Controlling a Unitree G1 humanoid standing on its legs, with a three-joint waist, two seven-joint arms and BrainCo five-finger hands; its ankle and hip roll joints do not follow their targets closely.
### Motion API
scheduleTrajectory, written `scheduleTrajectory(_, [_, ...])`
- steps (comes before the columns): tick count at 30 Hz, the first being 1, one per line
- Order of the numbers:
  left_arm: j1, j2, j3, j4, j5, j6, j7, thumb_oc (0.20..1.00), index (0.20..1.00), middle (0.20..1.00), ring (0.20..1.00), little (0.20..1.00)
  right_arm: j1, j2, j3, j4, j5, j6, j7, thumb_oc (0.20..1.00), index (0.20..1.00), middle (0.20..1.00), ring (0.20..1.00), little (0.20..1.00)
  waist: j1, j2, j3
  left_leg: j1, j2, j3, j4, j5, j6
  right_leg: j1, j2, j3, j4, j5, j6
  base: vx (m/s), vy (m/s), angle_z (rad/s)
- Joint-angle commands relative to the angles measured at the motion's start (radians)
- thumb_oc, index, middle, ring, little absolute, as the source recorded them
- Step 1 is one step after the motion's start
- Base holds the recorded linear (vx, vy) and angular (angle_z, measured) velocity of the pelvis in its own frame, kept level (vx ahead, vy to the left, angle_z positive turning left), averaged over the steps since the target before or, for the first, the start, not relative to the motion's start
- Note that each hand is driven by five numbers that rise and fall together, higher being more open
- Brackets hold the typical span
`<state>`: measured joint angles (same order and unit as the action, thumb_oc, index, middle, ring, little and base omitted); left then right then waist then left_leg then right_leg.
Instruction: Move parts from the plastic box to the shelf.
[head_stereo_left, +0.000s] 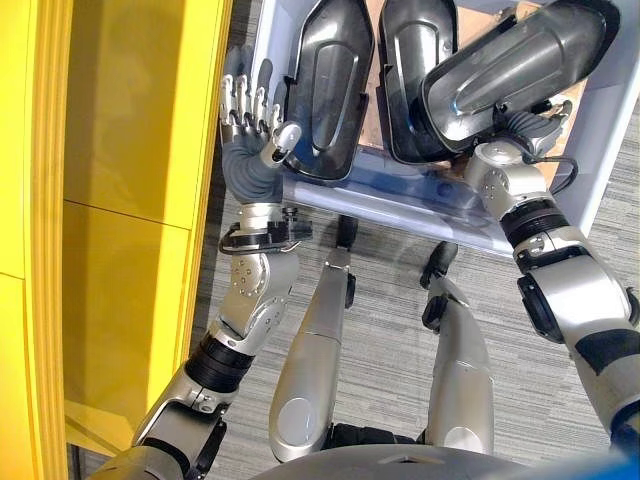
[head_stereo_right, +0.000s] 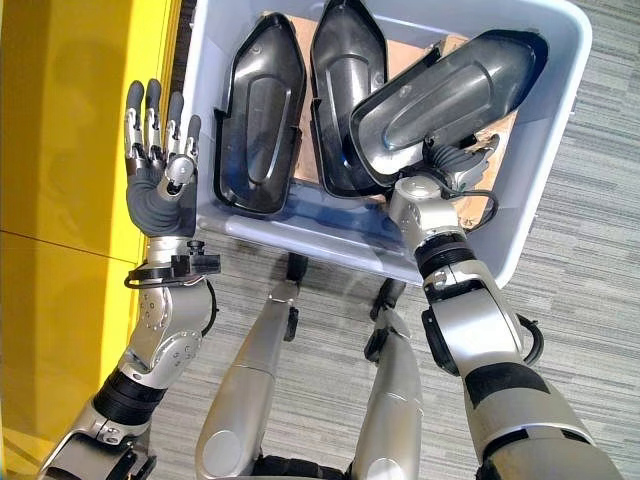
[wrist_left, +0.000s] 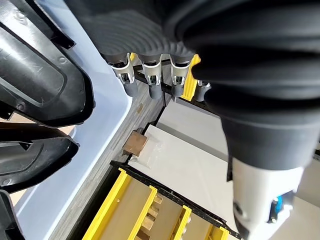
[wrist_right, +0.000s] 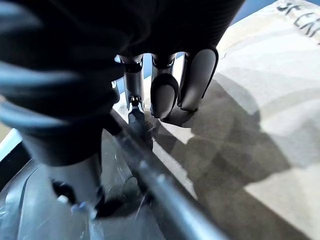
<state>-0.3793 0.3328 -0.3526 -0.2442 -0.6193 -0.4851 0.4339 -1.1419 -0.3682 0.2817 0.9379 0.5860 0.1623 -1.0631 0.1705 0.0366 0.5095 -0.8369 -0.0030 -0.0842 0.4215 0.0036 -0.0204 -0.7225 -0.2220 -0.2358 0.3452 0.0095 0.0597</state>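
With the right hand at its near edge, the fingers (wrist_right: 165, 95) still open around the rim in the right wrist view, a dark grey moulded part (head_stereo_right: 450, 95) sits tilted inside the plastic box (head_stereo_right: 555, 150), its far end up against the box's far right corner. It overlaps a second dark part (head_stereo_right: 345, 75) lying in the middle of the box, and a third part (head_stereo_right: 258, 120) lies just beside that one, along the left wall. Brown cardboard (head_stereo_right: 500, 130) lines the box floor beneath them. Outside the box's left wall, the left hand (head_stereo_right: 160, 165) is raised with straight, relaxed fingers, holding nothing. Left of it stands the yellow shelf (head_stereo_right: 60, 150), on grey carpet (head_stereo_right: 590, 250).
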Motion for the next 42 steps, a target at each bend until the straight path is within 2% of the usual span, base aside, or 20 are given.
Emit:
scheduleTrajectory(1, [-0.003,0.016,0.038,-0.078,-0.003,-0.063,-0.053,1.000,1.000,1.000,1.000,1.000,0.047,0.013,0.020,0.046,0.065,0.070,0.051,0.200,0.200,0.200,0.200,0.200,0.058,0.045,0.010,0.030,-0.063,0.129,-0.038,-0.015,0.062,0.039,0.022,-0.014,0.001,0.025,0.031,-0.01,-0.045,0.06])
scheduleTrajectory(5, [-0.003,0.017,0.041,-0.080,0.002,-0.066,-0.051,1.000,1.000,1.000,1.000,1.000,0.038,-0.003,0.027,0.082,0.047,0.087,0.021,0.200,0.200,0.200,0.200,0.200,0.057,0.043,0.010,0.034,-0.061,0.129,-0.048,-0.013,0.060,0.040,0.023,-0.018,-0.008,0.033,0.035,-0.01,-0.024,-0.01])
scheduleTrajectory(11, [0.005,0.021,0.052,-0.087,-0.006,-0.108,-0.042,1.000,1.000,1.000,1.000,1.000,0.052,-0.015,0.009,0.092,0.090,0.065,0.021,0.200,0.200,0.200,0.200,0.200,0.050,0.048,0.010,0.030,-0.059,0.131,-0.052,-0.014,0.058,0.028,0.026,-0.015,-0.007,0.033,0.037,0.00,0.000,0.00])
scheduleTrajectory(18, [0.006,0.014,0.055,-0.084,0.000,-0.099,-0.052,1.000,1.000,1.000,1.000,1.000,0.067,-0.002,0.008,0.088,0.092,0.054,0.028,0.200,0.200,0.200,0.200,0.200,0.045,0.052,0.010,0.030,-0.057,0.135,-0.060,-0.011,0.056,0.021,0.028,-0.013,-0.008,0.030,0.035,0.00,-0.014,-0.01])
scheduleTrajectory(22, [0.017,0.013,0.060,-0.087,-0.004,-0.098,-0.059,1.000,1.000,1.000,1.000,1.000,0.079,-0.015,0.004,0.062,0.019,0.007,0.039,0.200,0.200,0.200,0.200,0.200,0.037,0.056,0.010,0.048,-0.054,0.143,-0.067,-0.012,0.052,0.030,0.032,-0.010,-0.007,0.026,0.033,0.00,-0.061,-0.09])
scheduleTrajectory(24, [0.020,0.015,0.063,-0.088,-0.010,-0.094,-0.061,1.000,1.000,1.000,1.000,1.000,0.073,-0.013,0.018,0.025,-0.166,-0.044,0.055,0.200,0.200,0.200,0.200,0.200,0.034,0.053,0.010,0.065,-0.050,0.147,-0.069,-0.016,0.049,0.046,0.034,-0.010,-0.011,0.022,0.032,0.01,-0.109,-0.11])
scheduleTrajectory(26, [0.018,0.022,0.065,-0.087,-0.019,-0.096,-0.066,1.000,1.000,1.000,1.000,1.000,0.061,-0.019,0.033,-0.001,-0.248,-0.039,0.068,0.200,0.200,0.200,0.200,0.200,0.032,0.050,0.010,0.075,-0.048,0.148,-0.069,-0.017,0.047,0.058,0.033,-0.011,-0.014,0.021,0.031,0.00,-0.079,-0.08])
scheduleTrajectory(27, [0.020,0.022,0.065,-0.088,-0.018,-0.091,-0.072,1.000,1.000,1.000,1.000,1.000,0.049,-0.025,0.051,-0.041,-0.271,-0.013,0.077,0.200,0.200,0.200,0.200,0.200,0.032,0.048,0.010,0.089,-0.046,0.150,-0.072,-0.016,0.045,0.072,0.032,-0.012,-0.018,0.019,0.031,0.00,-0.083,-0.06])
scheduleTrajectory(32, [0.036,0.017,0.063,-0.091,-0.024,-0.071,-0.078,1.000,1.000,1.000,1.000,1.000,0.072,-0.031,0.049,-0.095,-0.268,-0.021,0.084,0.200,0.200,0.200,0.200,0.200,0.023,0.053,0.010,0.138,-0.040,0.157,-0.074,-0.027,0.044,0.114,0.028,-0.008,-0.012,0.002,0.023,0.02,-0.073,-0.08])
scheduleTrajectory(34, [0.039,0.016,0.063,-0.088,-0.015,-0.070,-0.057,1.000,1.000,1.000,1.000,1.000,0.090,-0.028,0.034,-0.113,-0.231,-0.051,0.091,0.200,0.200,0.200,0.200,0.200,0.017,0.055,0.010,0.161,-0.036,0.158,-0.080,-0.026,0.040,0.131,0.026,-0.004,-0.012,-0.002,0.020,-0.01,-0.037,-0.08])
scheduleTrajectory(35, [0.031,0.017,0.067,-0.090,-0.018,-0.071,-0.055,1.000,1.000,1.000,1.000,1.000,0.091,-0.027,0.020,-0.123,-0.239,-0.066,0.089,0.200,0.200,0.200,0.200,0.200,0.013,0.056,0.010,0.148,-0.032,0.166,-0.089,-0.001,0.043,0.122,0.024,-0.015,-0.022,0.016,0.011,-0.05,-0.034,-0.07])
scheduleTrajectory(38, [0.038,0.019,0.070,-0.095,-0.019,-0.065,-0.052,1.000,1.000,1.000,1.000,1.000,0.110,-0.026,-0.001,-0.154,-0.325,-0.090,0.088,0.200,0.200,0.200,0.200,0.200,0.010,0.057,0.010,0.185,-0.026,0.168,-0.100,-0.003,0.037,0.154,0.024,-0.016,-0.027,0.007,0.008,0.00,-0.060,-0.05])
scheduleTrajectory(42, [0.047,0.021,0.067,-0.105,-0.024,-0.045,-0.039,1.000,1.000,1.000,1.000,1.000,0.112,-0.036,-0.009,-0.204,-0.423,-0.065,0.096,0.200,0.200,0.200,0.200,0.200,0.008,0.061,0.010,0.237,-0.022,0.167,-0.116,-0.004,0.032,0.202,0.021,-0.022,-0.026,-0.007,0.004,0.03,-0.063,-0.09])
